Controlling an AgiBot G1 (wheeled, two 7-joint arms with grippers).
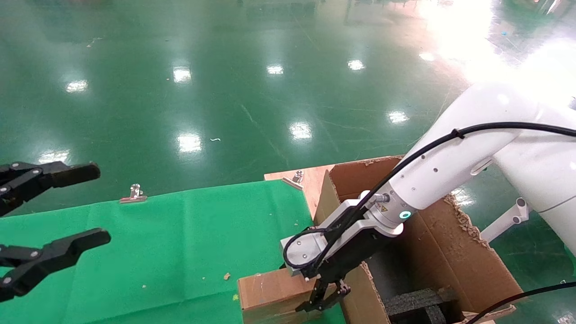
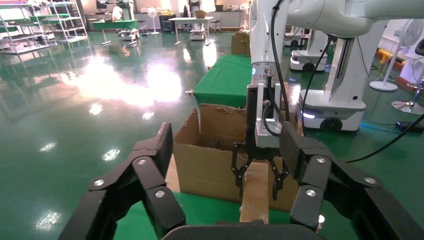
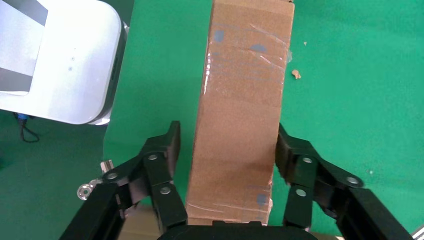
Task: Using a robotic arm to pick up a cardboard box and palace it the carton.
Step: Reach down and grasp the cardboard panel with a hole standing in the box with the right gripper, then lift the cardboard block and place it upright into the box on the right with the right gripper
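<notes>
The small brown taped cardboard box (image 1: 270, 292) lies on the green cloth, right beside the carton's near wall. My right gripper (image 1: 321, 299), on the white arm with the teal ring, is open and straddles the box's end; in the right wrist view the fingers (image 3: 165, 150) stand on either side of the box (image 3: 240, 110) with a small gap. The large carton (image 1: 450, 252) stands at the table's right end, flaps up, with black foam (image 1: 418, 301) inside. My left gripper (image 1: 100, 203) hangs open and empty at the far left.
The green cloth (image 1: 180, 234) covers the table. Metal clips (image 1: 134, 194) (image 1: 298, 175) hold its far edge. In the left wrist view the carton (image 2: 210, 160) and box (image 2: 256, 192) lie ahead. A white housing (image 3: 65, 60) sits beside the table.
</notes>
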